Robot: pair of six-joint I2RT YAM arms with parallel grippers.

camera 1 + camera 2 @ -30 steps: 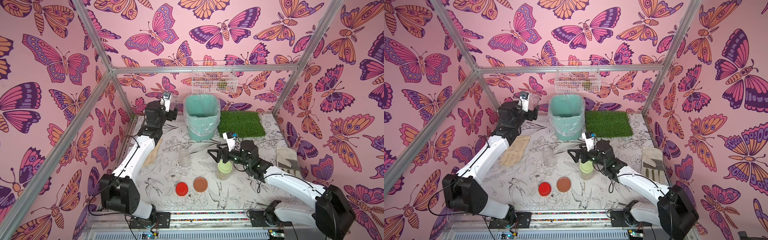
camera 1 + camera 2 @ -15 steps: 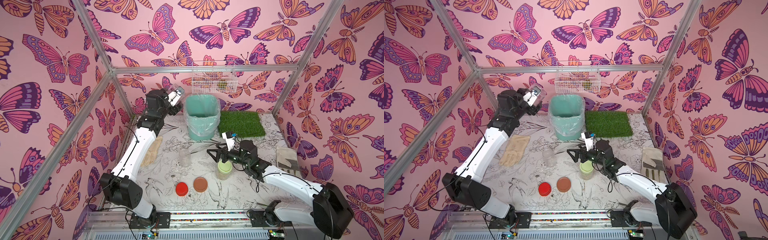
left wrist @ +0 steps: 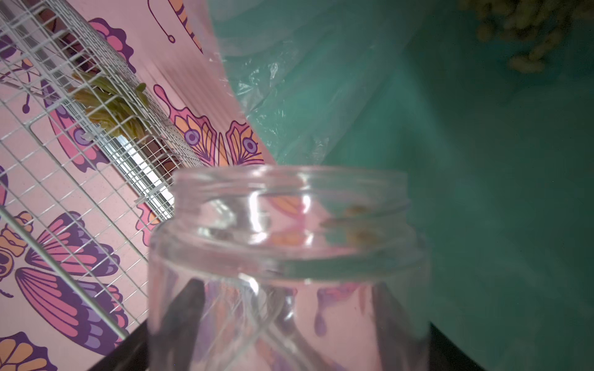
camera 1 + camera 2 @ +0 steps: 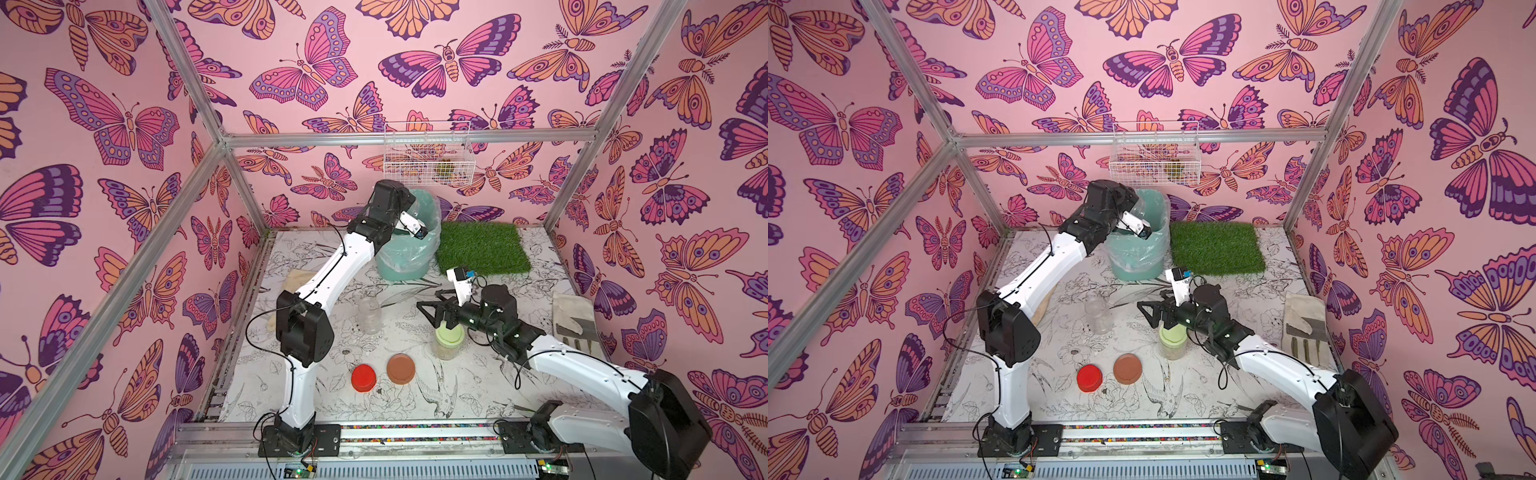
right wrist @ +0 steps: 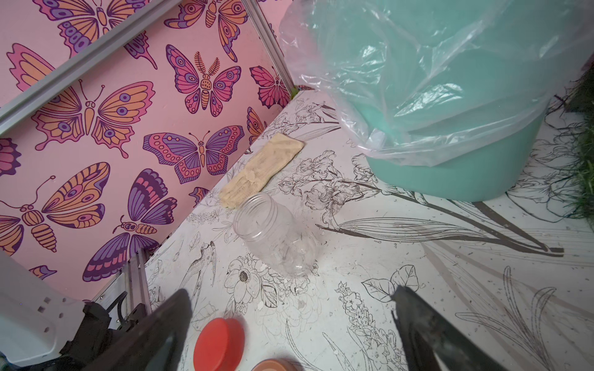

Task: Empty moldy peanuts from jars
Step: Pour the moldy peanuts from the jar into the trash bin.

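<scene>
My left gripper (image 3: pixel 289 308) is shut on a clear lidless jar (image 3: pixel 289 257), held tipped over the mouth of the teal bin (image 4: pixel 405 262). A few moldy peanuts (image 3: pixel 356 225) cling near that jar's mouth, and a heap of them (image 3: pixel 527 32) lies inside the bin. A green-lidded jar (image 4: pixel 448 340) with peanuts stands on the table, my right gripper (image 4: pixel 432 316) open just above and beyond it. A second clear jar (image 5: pixel 273 234) stands empty and lidless ahead of the right gripper (image 5: pixel 291 294).
A red lid (image 4: pixel 363 378) and a brown lid (image 4: pixel 401 368) lie near the table's front. A grass mat (image 4: pixel 482 247) sits right of the bin, with a wire basket (image 4: pixel 428 153) on the back wall. Gloves lie at the left edge (image 4: pixel 293 282) and right edge (image 4: pixel 575 316).
My left arm has swung the held jar from left of the bin across and over its mouth, tipping it. The right arm has barely moved.
</scene>
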